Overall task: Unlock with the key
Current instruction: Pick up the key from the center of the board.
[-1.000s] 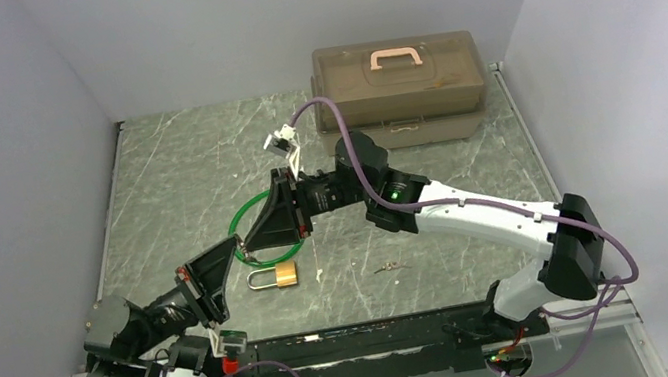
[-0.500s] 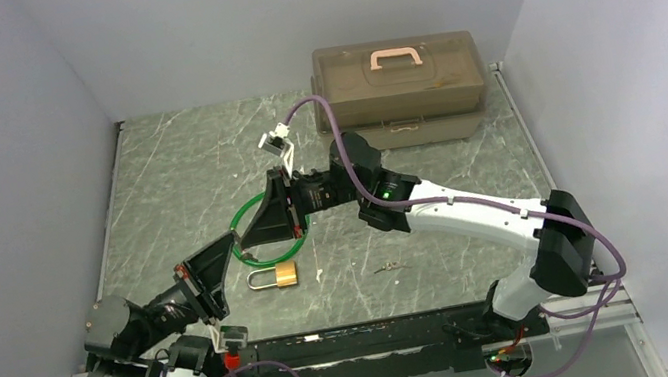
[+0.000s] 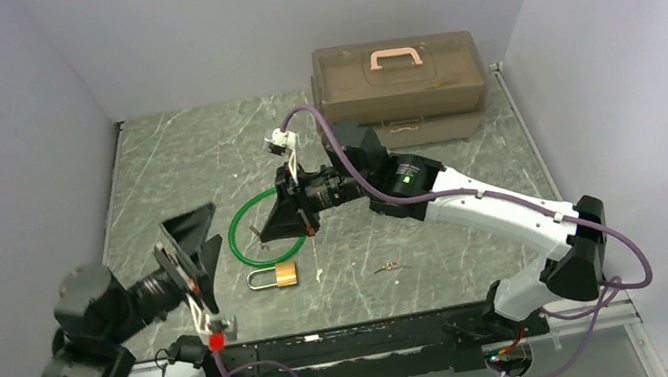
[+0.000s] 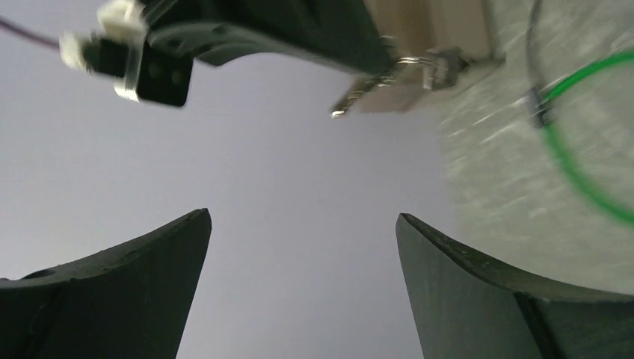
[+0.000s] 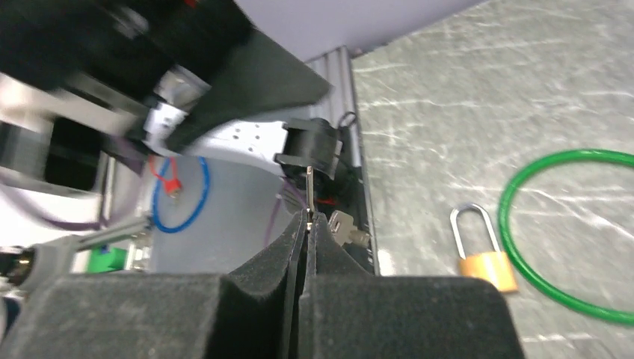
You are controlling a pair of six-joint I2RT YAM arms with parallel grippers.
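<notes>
My right gripper (image 5: pixel 308 217) is shut on the key (image 5: pixel 309 187). The thin silver blade sticks out past its fingertips, and a second key of the bunch (image 5: pixel 348 229) hangs beside them. From the left wrist view the key (image 4: pixel 350 102) shows from below, under the right gripper's fingers. The brass padlock (image 3: pixel 285 275) lies flat on the table just below the right gripper (image 3: pixel 261 233), its shackle pointing left. My left gripper (image 3: pixel 212 226) is open and holds nothing. It stands to the left of the padlock, apart from the right gripper.
A green ring (image 3: pixel 234 235) lies on the table around the right gripper's tip, close above the padlock (image 5: pixel 487 265). A small metal item (image 3: pixel 386 267) lies right of the padlock. A brown toolbox (image 3: pixel 396 77) stands at the back.
My left gripper has opened and swung back to the left, away from the right gripper. The right gripper has closed on the key and has shifted slightly.
</notes>
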